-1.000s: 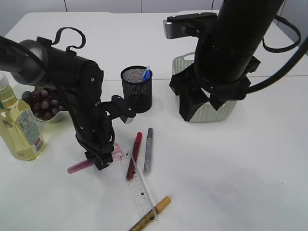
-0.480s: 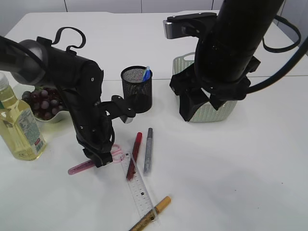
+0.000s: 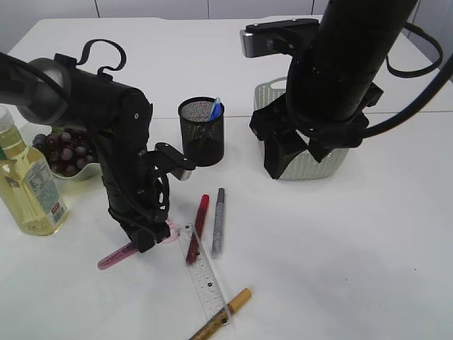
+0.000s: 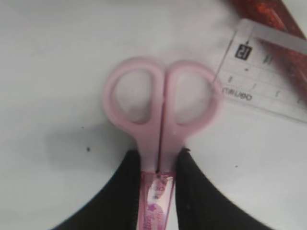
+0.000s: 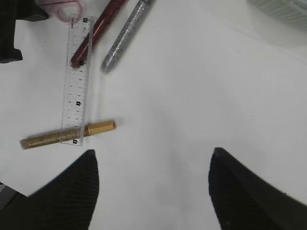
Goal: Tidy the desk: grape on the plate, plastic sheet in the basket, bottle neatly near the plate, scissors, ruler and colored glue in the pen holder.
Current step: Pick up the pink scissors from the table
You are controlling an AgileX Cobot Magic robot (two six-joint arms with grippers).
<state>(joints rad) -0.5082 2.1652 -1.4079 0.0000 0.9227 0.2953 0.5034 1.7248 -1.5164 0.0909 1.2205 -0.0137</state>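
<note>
Pinching pink scissors (image 4: 160, 139), left fingers (image 4: 123, 191) hide blades, right fingers (image 5: 72, 191) spread, tips in view

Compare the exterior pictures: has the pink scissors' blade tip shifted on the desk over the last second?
Yes, slightly. The scissors, pinched in the left claw, now point lower, farther from the bottle.

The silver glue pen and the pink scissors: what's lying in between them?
Between the silver glue pen and the pink scissors lie the red glue pen and the clear ruler, seen in the exterior view.
</note>
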